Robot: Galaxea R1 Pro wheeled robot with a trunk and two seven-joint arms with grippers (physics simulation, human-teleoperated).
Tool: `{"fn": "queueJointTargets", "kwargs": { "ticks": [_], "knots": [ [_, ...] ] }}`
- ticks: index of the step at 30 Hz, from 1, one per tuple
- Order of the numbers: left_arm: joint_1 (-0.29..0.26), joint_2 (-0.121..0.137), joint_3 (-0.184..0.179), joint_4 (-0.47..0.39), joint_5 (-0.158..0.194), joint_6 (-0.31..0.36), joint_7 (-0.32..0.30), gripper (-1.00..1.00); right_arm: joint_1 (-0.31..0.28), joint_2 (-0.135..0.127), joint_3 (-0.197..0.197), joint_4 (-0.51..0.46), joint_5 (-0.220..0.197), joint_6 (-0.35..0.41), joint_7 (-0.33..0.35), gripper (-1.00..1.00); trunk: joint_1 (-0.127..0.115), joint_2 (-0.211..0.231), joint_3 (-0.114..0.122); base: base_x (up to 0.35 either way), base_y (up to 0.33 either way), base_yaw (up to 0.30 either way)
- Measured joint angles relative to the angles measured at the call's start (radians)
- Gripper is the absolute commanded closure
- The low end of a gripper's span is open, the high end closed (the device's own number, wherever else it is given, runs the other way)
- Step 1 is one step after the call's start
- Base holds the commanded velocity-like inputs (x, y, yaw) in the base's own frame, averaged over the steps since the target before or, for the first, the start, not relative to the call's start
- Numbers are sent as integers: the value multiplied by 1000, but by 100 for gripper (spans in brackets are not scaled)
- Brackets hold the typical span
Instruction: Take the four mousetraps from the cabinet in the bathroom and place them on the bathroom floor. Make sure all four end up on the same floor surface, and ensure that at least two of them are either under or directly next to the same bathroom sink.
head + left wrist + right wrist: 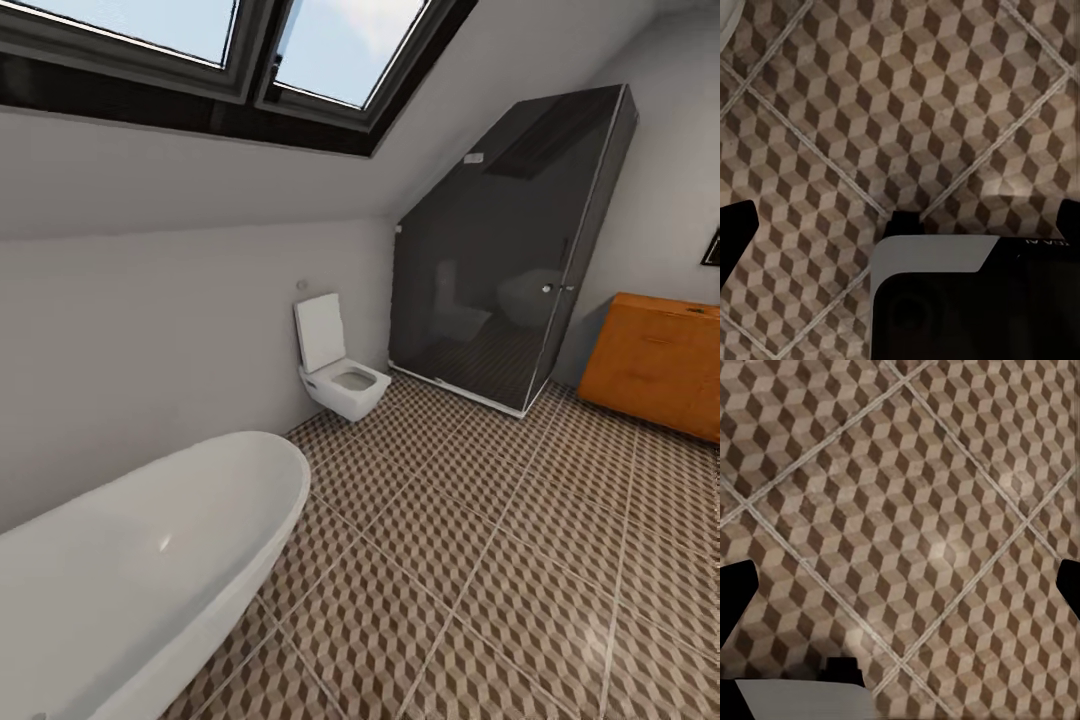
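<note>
While the robot faces the bathroom, the cabinet (655,362) stands cut off just right of the dark shower (510,255), drawers apparently shut, so any mousetraps stay hidden. Both grippers, left (900,232) and right (900,592), hang spread wide and empty over the floor (480,560), likely carried ready.

Cube-patterned bathroom floor (480,560); standing on it: white bathtub (140,570), orange-brown cabinet (655,362), dark glass shower enclosure (510,260).

cabinet (655,362) cut off at right edge, bathtub (130,575) partly out of frame
</note>
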Motion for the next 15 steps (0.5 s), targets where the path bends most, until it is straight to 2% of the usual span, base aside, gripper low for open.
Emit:
{"fn": "queueJointTargets", "kwargs": {
  "ticks": [15],
  "knots": [
    [0, 0, 0, 0, 0, 0, 0, -100, 0, 0, -1, 0, -1, 0, 0, -100, 0, 0, -18, 0, 0, -195]
  ]
}}
